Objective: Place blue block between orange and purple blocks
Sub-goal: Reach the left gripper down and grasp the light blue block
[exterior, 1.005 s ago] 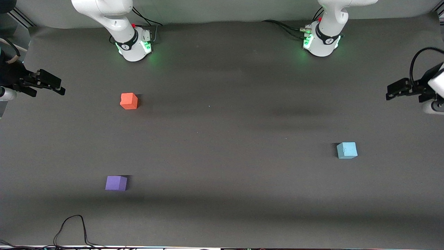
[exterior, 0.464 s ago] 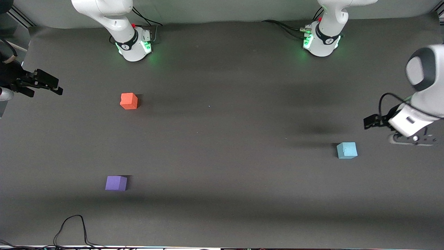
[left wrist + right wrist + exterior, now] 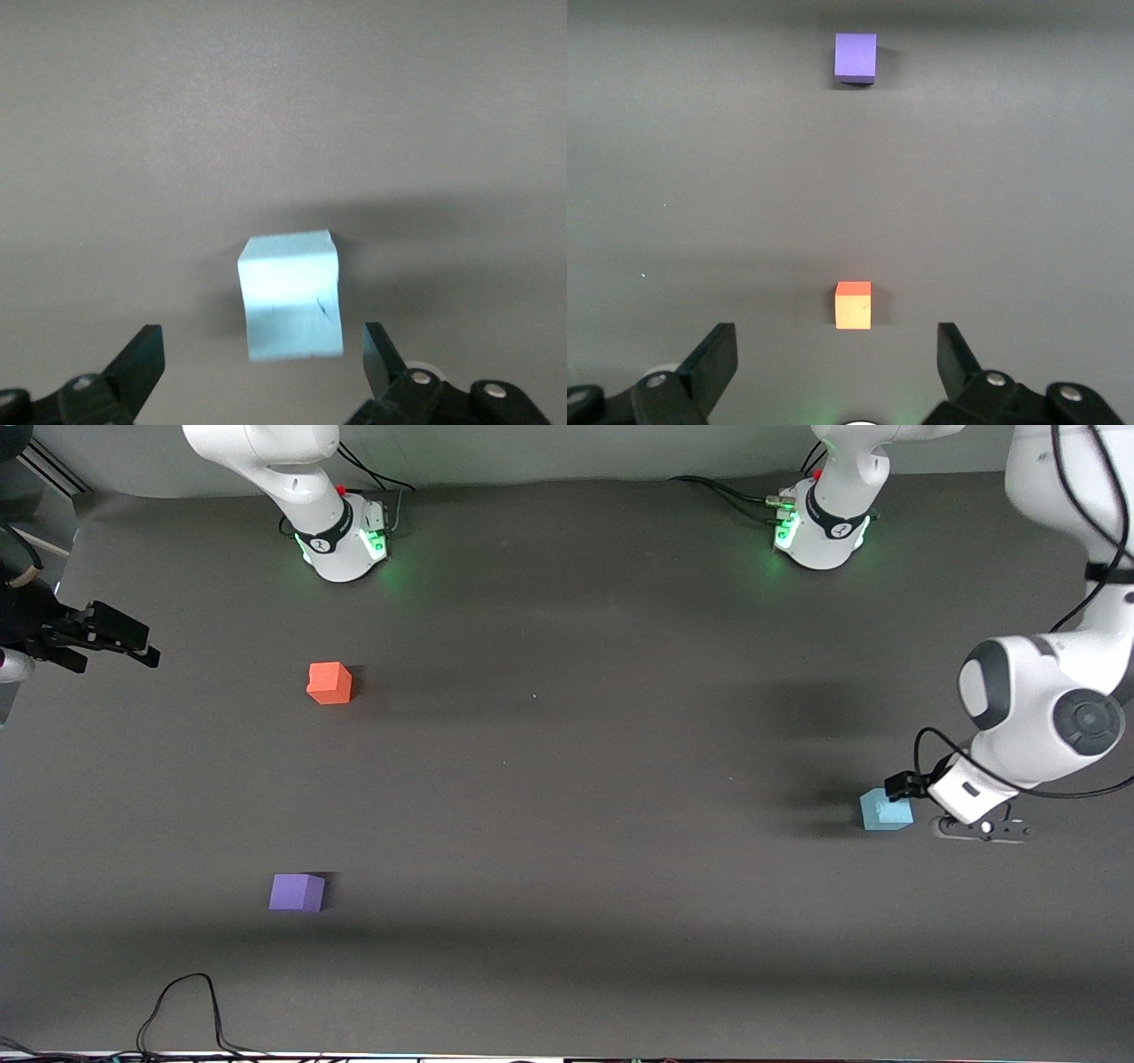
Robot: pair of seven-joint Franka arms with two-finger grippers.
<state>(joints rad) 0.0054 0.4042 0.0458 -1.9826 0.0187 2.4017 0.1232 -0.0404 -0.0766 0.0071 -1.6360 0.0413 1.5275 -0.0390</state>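
Three small foam cubes sit on a dark grey worktop (image 3: 567, 797), and the left arm has just come down toward one of them. A second ago the left gripper (image 3: 264, 354) hung high above the worktop; now it is low over the blue block (image 3: 884, 811), its fingers spread wide and empty. From the left wrist camera the block (image 3: 291, 295) lies just ahead of the gripper, centred on the gap between the two fingertips and not yet between them. The block has not moved and rests flat on the worktop. This reads as the end of the approach: a move straight down and a squeeze should secure the pick-up.

Well away from that gripper, toward the right arm's end of the worktop, stand the orange block (image 3: 330, 683) and the purple block (image 3: 297, 892), well apart from each other, the purple one nearer the front camera. Bare worktop lies between them, and nothing sits along the way from the blue block.

The right gripper (image 3: 97, 638) waits at the right arm's end of the worktop, fingers spread and empty. A black cable (image 3: 182, 1005) loops along the worktop edge nearest the front camera, clear of the cubes.
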